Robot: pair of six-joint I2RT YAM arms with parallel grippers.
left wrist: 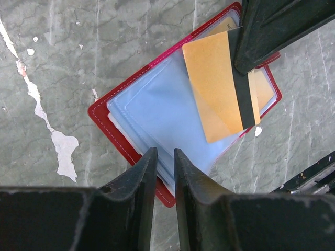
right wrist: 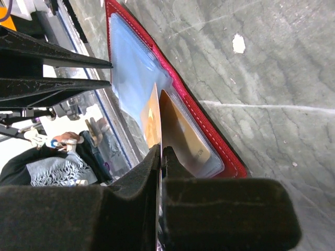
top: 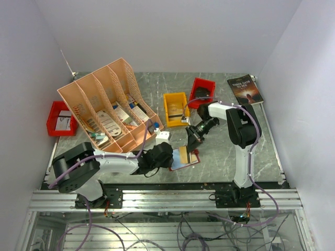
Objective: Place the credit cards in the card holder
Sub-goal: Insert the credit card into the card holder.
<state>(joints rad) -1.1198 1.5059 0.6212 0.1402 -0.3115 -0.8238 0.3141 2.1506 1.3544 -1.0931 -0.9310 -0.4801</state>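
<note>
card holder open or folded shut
The card holder is open, spread flat: clear pockets face up inside its red border, an orange card over them.

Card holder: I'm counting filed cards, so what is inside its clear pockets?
One orange-yellow card sits in a far pocket; the near pockets look empty. The held card in the right gripper covers the rest.

We log colours | card holder [left wrist: 100,113]: red rim, pale stitching, bluish clear pockets | credit card [left wrist: 217,89]: orange-yellow, black stripe | table [left wrist: 52,57]: grey-green marble, white veins and chips | we note at 10 o'clock a peach perforated rack [top: 107,102] | 12 o'clock, yellow bin [top: 175,107] | 2 o'clock, dark book [top: 245,89]
</note>
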